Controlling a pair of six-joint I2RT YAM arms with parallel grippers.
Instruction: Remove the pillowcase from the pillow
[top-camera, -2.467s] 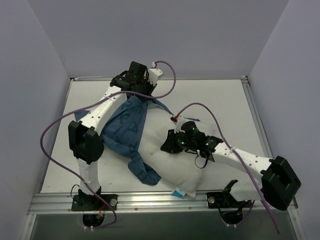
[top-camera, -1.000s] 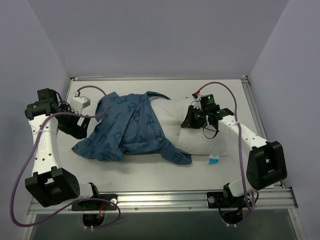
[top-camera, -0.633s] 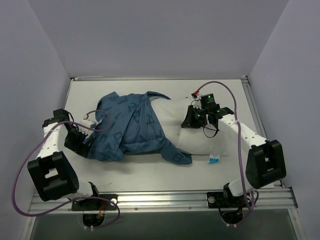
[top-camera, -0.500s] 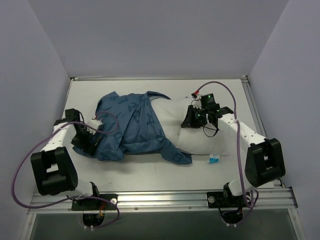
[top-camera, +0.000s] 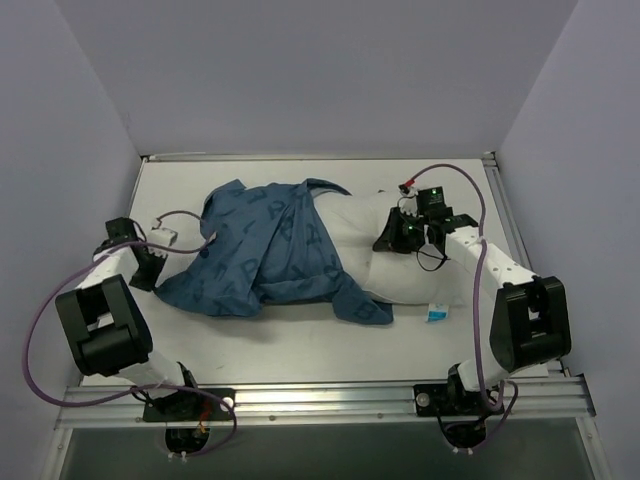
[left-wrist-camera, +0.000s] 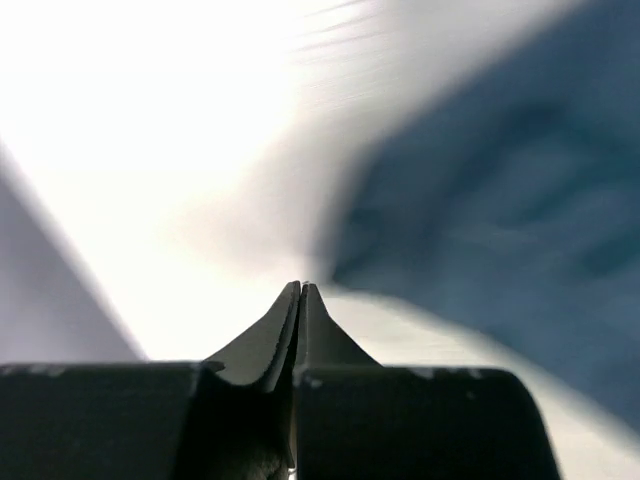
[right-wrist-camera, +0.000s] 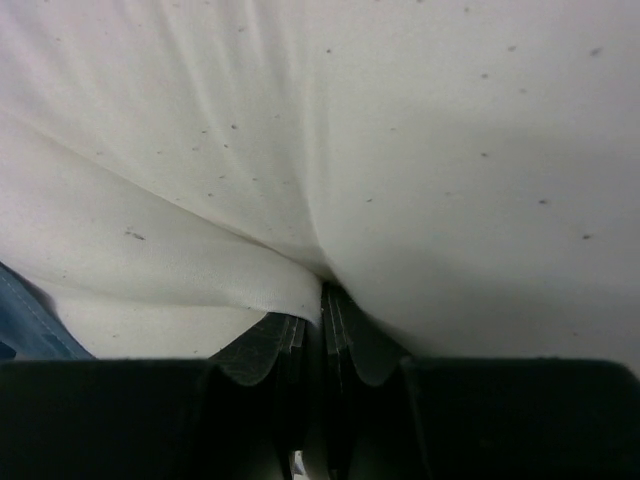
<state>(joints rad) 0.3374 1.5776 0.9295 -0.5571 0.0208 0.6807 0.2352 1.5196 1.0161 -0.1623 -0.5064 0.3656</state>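
Note:
The blue printed pillowcase (top-camera: 265, 255) lies rumpled over the left part of the white pillow (top-camera: 405, 275). The pillow's right part is bare, with its small blue-and-white tag (top-camera: 434, 314) at the near right corner. My right gripper (top-camera: 392, 238) is shut on a fold of the pillow's white fabric (right-wrist-camera: 250, 270), with its fingertips (right-wrist-camera: 322, 292) buried in the fold. My left gripper (top-camera: 148, 272) is just left of the pillowcase's left edge. In the blurred left wrist view it (left-wrist-camera: 301, 286) is shut on nothing, with the blue cloth (left-wrist-camera: 500, 200) off to its right.
The white table (top-camera: 330, 350) is walled by pale panels at the left, back and right. A metal rail (top-camera: 320, 395) runs along the near edge. Purple cables (top-camera: 40, 330) loop from both arms.
The pillow turned crosswise and the pillowcase now trails off its left part. My left arm let go, swung left, met the pillowcase's edge, then drew back. Pillow and right gripper shifted slightly right.

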